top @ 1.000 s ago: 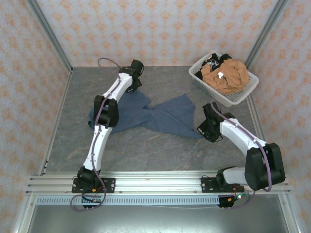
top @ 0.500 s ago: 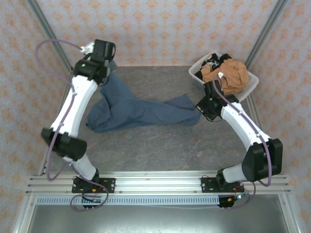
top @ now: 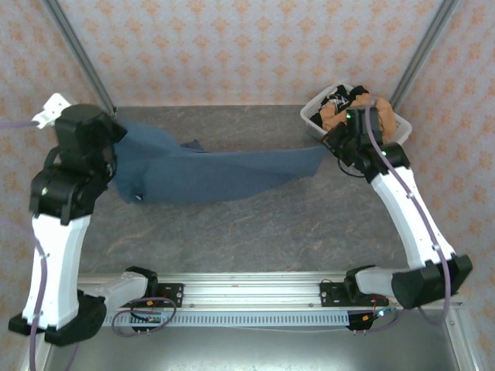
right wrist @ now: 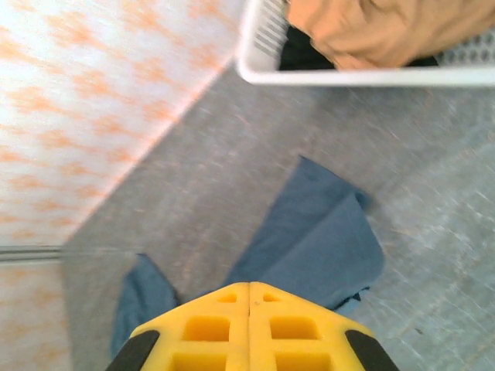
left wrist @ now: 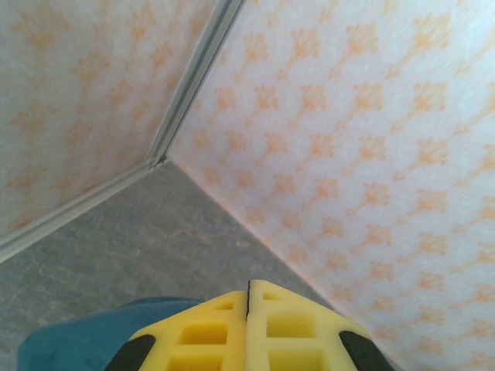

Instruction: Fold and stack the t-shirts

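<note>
Overhead, the slate-blue t-shirt (top: 216,174) hangs stretched between both arms across the far half of the table (top: 255,224). The left gripper (left wrist: 248,287) has its yellow fingers (left wrist: 205,328) pressed together with blue cloth showing beneath. It seems to pinch the shirt's left end, though the contact itself is hidden. The right gripper (right wrist: 249,287) is likewise clamped on the other end, beside the white basket (right wrist: 348,76) holding the orange-tan t-shirt (right wrist: 371,27).

A slate-blue t-shirt (top: 209,174) is seen against the grey-marbled table (top: 271,232). An orange-tan t-shirt (right wrist: 371,27) is seen in a white basket (right wrist: 325,76). Pale walls (top: 255,46) are patterned with orange motifs.
</note>
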`<action>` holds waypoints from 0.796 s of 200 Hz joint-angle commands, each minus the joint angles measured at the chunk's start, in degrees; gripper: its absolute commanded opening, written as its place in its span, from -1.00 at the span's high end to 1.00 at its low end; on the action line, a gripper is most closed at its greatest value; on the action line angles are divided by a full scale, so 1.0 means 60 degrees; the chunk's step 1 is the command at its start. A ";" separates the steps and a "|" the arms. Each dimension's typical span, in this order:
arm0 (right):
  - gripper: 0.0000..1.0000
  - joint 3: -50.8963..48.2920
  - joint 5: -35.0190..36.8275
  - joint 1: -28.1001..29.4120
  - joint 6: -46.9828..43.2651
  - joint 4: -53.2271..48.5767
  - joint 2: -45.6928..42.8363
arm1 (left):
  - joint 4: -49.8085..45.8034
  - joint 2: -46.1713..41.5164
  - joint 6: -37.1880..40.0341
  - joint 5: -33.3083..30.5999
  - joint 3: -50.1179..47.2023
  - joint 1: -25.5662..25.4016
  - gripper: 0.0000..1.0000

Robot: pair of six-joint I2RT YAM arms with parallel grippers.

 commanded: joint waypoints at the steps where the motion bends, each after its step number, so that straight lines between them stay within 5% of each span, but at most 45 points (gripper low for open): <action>1: 1.00 0.0236 -0.0097 -0.0070 -0.0581 0.0843 -0.1373 | 0.0699 -0.0784 0.0385 -0.0705 -0.0054 0.0070 1.00; 47: 1.00 0.0373 -0.0756 -0.0070 -0.0194 0.1214 -0.2749 | 0.0530 -0.1111 0.0844 -0.0679 0.1184 0.0077 1.00; 77: 1.00 0.0477 -0.1415 -0.0070 0.0274 0.1510 -0.2328 | 0.0584 -0.0716 0.0846 -0.0487 0.1158 0.0070 1.00; 106: 1.00 0.0259 -0.2470 -0.0081 0.0849 0.2244 -0.0851 | 0.0226 0.0660 0.0522 0.0193 0.0892 0.0265 1.00; 159: 1.00 0.1429 -0.3212 -0.0070 0.1497 0.4284 0.3300 | 0.0933 0.4500 0.0122 0.3186 0.1460 0.2117 1.00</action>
